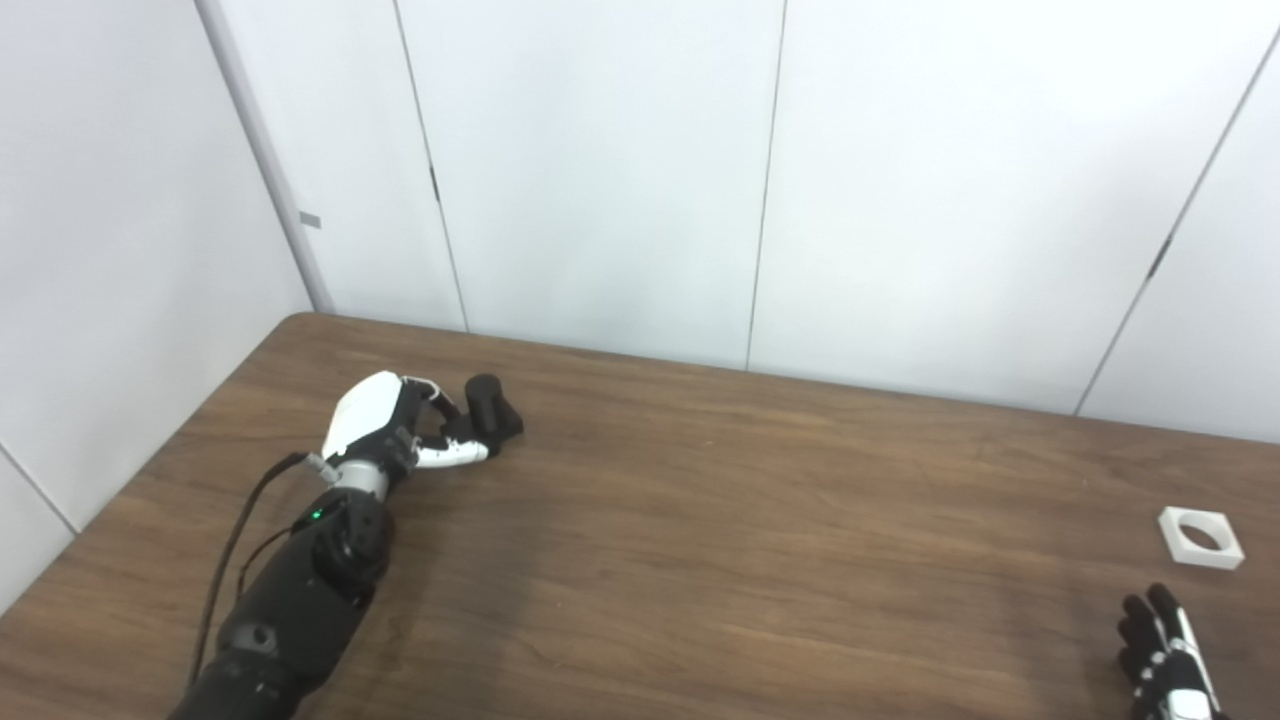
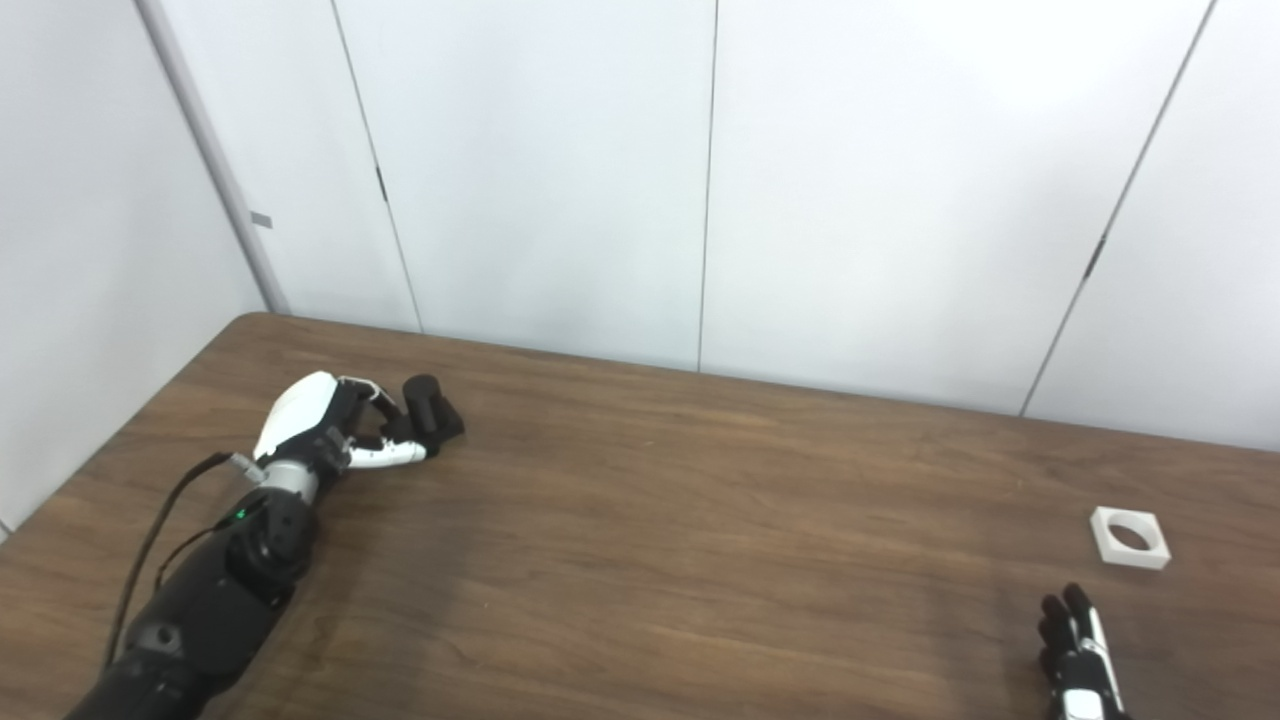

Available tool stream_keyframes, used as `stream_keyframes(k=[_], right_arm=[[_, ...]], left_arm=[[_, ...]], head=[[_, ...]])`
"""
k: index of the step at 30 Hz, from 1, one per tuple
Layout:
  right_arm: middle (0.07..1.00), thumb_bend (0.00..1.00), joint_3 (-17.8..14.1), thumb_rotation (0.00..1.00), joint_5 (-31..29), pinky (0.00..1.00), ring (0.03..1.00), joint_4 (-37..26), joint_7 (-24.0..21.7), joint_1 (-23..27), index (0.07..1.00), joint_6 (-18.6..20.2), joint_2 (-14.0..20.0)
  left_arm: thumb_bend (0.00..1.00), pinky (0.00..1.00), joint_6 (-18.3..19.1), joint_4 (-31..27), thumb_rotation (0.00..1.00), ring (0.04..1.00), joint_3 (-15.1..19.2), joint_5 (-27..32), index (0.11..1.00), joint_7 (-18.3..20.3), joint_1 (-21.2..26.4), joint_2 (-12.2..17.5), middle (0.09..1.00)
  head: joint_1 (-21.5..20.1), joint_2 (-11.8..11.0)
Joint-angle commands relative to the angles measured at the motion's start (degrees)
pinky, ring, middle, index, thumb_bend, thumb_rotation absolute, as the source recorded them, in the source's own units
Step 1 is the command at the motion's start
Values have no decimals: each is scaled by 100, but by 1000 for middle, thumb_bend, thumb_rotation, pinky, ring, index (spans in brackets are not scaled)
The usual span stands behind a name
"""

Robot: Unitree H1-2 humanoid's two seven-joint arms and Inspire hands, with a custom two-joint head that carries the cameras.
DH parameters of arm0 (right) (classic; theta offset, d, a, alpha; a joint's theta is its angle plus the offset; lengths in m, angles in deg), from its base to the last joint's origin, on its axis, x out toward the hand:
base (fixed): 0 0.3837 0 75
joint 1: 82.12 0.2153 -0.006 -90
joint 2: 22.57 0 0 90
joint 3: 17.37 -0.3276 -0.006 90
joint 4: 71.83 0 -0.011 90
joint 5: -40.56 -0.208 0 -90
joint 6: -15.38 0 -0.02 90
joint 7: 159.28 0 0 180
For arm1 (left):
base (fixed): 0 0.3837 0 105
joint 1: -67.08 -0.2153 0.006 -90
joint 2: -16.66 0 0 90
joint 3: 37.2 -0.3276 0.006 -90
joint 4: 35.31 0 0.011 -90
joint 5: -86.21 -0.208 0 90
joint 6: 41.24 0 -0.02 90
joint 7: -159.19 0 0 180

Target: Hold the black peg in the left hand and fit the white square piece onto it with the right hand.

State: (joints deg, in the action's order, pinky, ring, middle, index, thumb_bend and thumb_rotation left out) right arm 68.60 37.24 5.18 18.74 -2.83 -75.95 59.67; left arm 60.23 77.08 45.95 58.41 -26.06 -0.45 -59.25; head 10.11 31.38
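Observation:
The black peg (image 1: 492, 404) stands on the brown table (image 1: 760, 520) at the far left, a short cylinder on a wider base. My left hand (image 1: 400, 425) lies against its left side, with fingers and thumb curled around the base; the peg rests on the table. The white square piece (image 1: 1200, 537), with a round hole in it, lies flat near the right edge. My right hand (image 1: 1165, 655) shows only in part at the bottom right, below the white piece and apart from it. Its fingers are stretched out and hold nothing.
White wall panels run close behind the table's far edge and along its left side. A black cable (image 1: 235, 545) loops beside my left forearm. The table's left corner is near my left hand.

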Motion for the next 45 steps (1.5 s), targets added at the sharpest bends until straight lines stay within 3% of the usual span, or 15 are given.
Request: stream_keyframes(k=[1,9,16,28,40,45], right_arm=[[972,401,28,1000,51,1000,980,54,24,-40,1000,-41,-79],[968,420,58,1000,102,1000,972,59,84,-3,1000,-31,-117],[957,429,87,1000,88,1000,965,50,128,9,999,-13,-139],[959,471,129,1000,132,999,952,-139,149,77,1000,142,-75],[956,509,193,1000,408,997,941,-630,259,48,1000,673,-123],[953,505,174,1000,399,987,933,-692,265,43,998,686,-131]], left_arm=[[517,1000,-147,-309,55,902,-105,5,488,214,-71,37,803],[516,1000,-87,-1290,52,904,-208,-26,489,587,-523,-39,810],[516,1000,21,-2147,55,899,-459,-411,488,800,-933,-136,808],[517,1000,-235,-3143,56,909,-995,-1129,487,924,-1453,-465,810],[519,1000,-270,-3696,54,932,-1389,-1518,487,1365,-1817,-860,818],[519,1000,-306,-3754,57,926,-1572,-1720,487,1475,-1882,-979,817]], head=[[-12,20],[-159,121],[-295,242],[-688,508],[-1133,867],[-1252,993]])
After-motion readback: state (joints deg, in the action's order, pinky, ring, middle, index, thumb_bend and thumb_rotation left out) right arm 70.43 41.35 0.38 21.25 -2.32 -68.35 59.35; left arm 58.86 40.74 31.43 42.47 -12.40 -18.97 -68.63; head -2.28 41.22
